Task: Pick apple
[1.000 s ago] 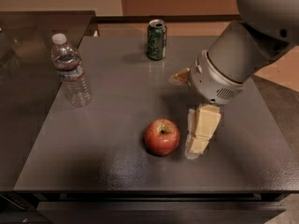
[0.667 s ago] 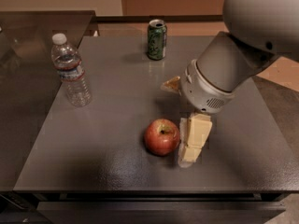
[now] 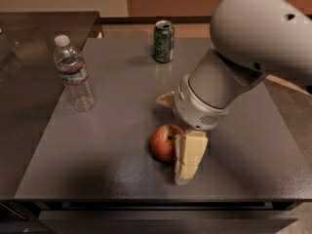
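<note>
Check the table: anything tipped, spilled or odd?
Nothing stands out. The water bottle and green can stand upright, the apple sits intact, and the tool is low right beside it, near the table's front.

Rounded grey arm (image 3: 253,48), cream tool (image 3: 172,140) beneath

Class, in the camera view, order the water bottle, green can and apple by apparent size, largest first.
1. water bottle, clearly largest.
2. green can and apple look alike: the can stands farther back, and the gripper beside the apple hides its edge.
</note>
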Available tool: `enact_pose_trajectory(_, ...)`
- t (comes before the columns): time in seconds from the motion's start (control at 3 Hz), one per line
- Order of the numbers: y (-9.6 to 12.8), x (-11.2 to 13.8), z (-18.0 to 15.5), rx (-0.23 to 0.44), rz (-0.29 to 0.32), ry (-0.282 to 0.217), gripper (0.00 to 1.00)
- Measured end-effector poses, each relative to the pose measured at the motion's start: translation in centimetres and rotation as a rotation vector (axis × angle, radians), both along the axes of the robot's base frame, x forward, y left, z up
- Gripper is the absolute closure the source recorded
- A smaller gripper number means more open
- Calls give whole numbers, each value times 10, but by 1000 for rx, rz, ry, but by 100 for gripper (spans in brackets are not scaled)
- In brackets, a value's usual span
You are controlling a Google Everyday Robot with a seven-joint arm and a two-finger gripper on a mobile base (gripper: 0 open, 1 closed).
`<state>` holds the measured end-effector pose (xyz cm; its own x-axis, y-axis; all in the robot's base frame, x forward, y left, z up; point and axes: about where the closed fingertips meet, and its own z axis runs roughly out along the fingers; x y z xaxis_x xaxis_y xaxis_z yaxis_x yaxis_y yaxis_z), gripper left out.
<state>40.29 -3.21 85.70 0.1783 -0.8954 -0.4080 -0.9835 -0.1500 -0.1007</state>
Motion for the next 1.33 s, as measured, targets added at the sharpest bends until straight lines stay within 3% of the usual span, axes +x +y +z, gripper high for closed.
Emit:
enact_pose_trajectory(0.33,2,0,-7,-12,-1,3,18)
enact_pose_trajectory(1.0,-2,6,-10,-19,-1,-12,65)
enact_pose_trajectory(1.33,-2,9,4,-6,-2,-33,88)
